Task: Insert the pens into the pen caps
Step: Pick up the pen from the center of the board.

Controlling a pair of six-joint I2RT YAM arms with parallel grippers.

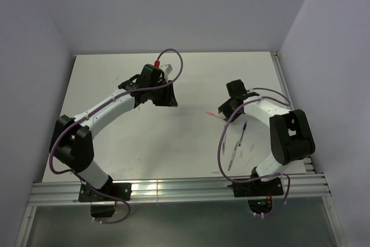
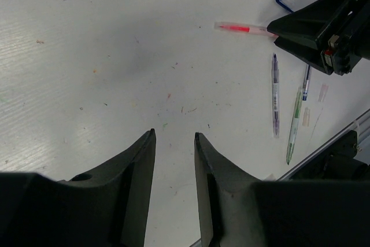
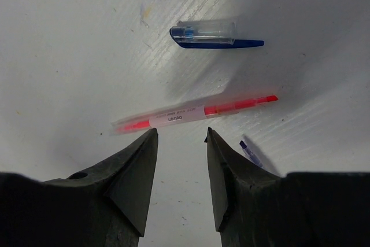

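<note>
A red pen (image 3: 191, 111) lies flat on the white table, also visible as the red pen (image 1: 213, 114) from above and as the red pen (image 2: 243, 28) from the left wrist. My right gripper (image 3: 180, 134) hovers just short of it, open, tips either side of its middle, nothing between them. A clear pen cap with a blue clip (image 3: 208, 34) lies just beyond the pen. My left gripper (image 2: 173, 135) is open and empty over bare table at the back left (image 1: 165, 99). A purple pen (image 2: 275, 93), a green pen (image 2: 295, 122) and a blue pen (image 2: 306, 82) lie near the right arm's base.
Two pale caps (image 2: 322, 92) (image 2: 306, 117) lie beside the pens. The purple pen's tip (image 3: 251, 153) shows by my right finger. An aluminium rail (image 1: 173, 189) runs along the near edge. Walls close in the table (image 1: 115, 154) at the back and sides.
</note>
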